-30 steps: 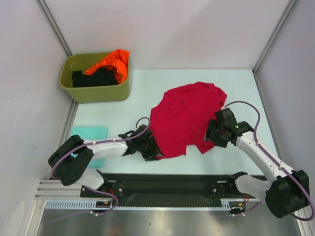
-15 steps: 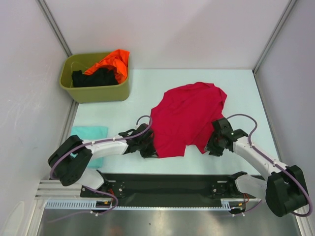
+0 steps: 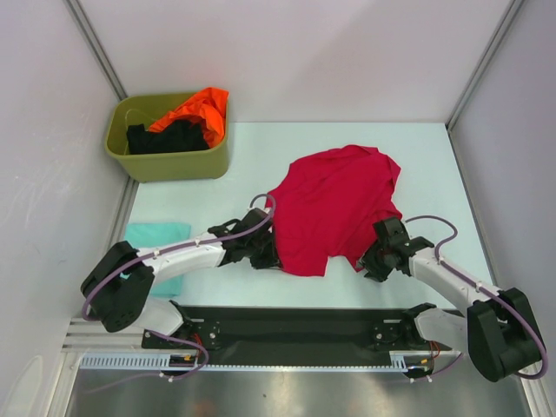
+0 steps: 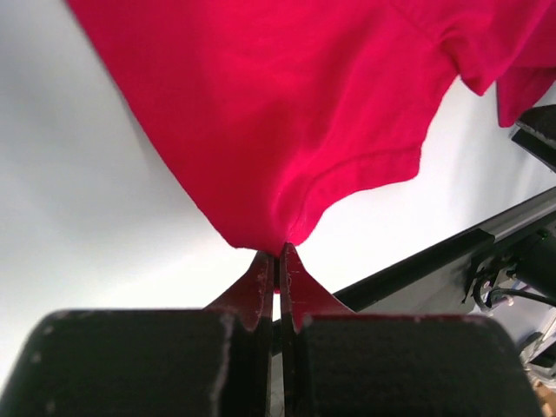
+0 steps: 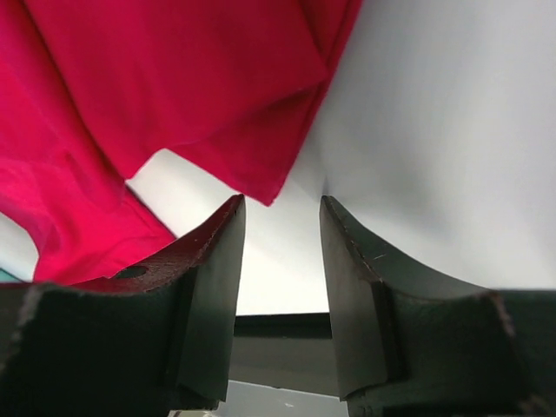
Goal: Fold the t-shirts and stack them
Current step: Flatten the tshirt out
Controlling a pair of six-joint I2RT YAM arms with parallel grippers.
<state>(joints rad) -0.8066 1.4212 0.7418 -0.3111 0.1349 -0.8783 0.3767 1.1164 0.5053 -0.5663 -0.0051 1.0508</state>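
Note:
A crimson-red t-shirt lies crumpled on the pale table. My left gripper sits at its near left corner and is shut on the cloth; in the left wrist view the red t-shirt runs down into the pinched tips of the left gripper. My right gripper is at the near right corner and stands open. In the right wrist view a point of the red t-shirt ends just beyond the right gripper, with nothing between the fingers. A folded teal t-shirt lies at the left, partly under my left arm.
An olive-green tub at the back left holds an orange t-shirt and a black one. A black strip runs along the table's near edge. White walls close in the left and right sides.
The left gripper has shut on the red shirt's near left corner and drawn it slightly up. The right gripper has moved nearer, down to the near right corner, with its jaws narrower.

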